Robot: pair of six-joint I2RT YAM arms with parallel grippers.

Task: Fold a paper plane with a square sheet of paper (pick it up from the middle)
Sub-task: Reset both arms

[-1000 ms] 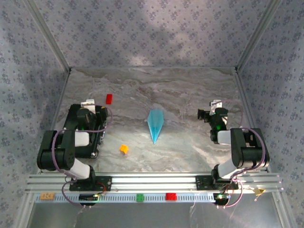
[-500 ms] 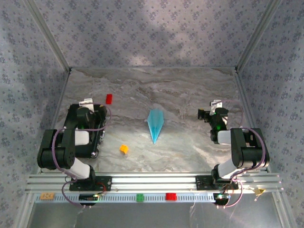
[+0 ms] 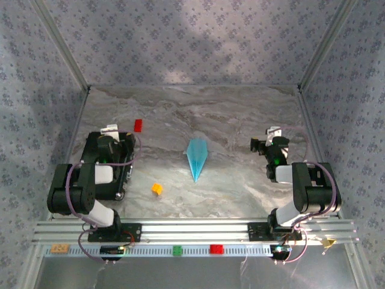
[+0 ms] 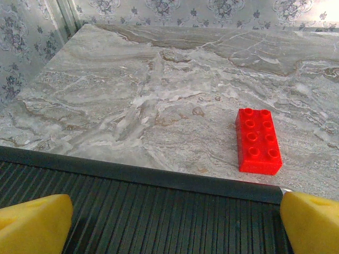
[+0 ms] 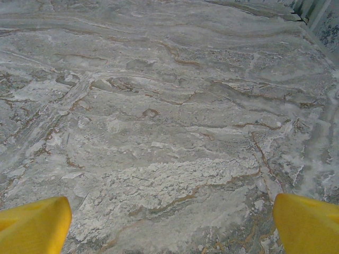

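Starting at the left gripper point(image 4: 169, 222): stands wide apart, yellow fingertips point(image 4: 33, 223) down in the two bottom corners of the wrist view, clamps nothing. Hovers over a black ribbed slab point(image 4: 159, 206). Just past the slab's far edge, flat on the marble table point(image 4: 132, 95), lies a red studded block point(image 4: 258, 141), clear of the slab and of the fingers.

Over to the right gripper point(image 5: 169, 222): spread just as wide, yellow pads point(image 5: 307, 225) at either side, bare veined marble between them, grips nothing. Seen from above, sits folded back close to the table's right side.

Out to the middle now, and there lies the paper plane point(image 3: 196, 158): a slim light-blue dart, flat on the marble, centre crease showing, sharp tip toward the near edge. Rests between the two arms, well apart from both.

Near the tip, off to its left, sits a small orange block point(image 3: 157, 188), not touching. Down front, along the aluminium rail point(image 3: 192, 227), a green block point(image 3: 177, 250) beside a second red block point(image 3: 216, 248).
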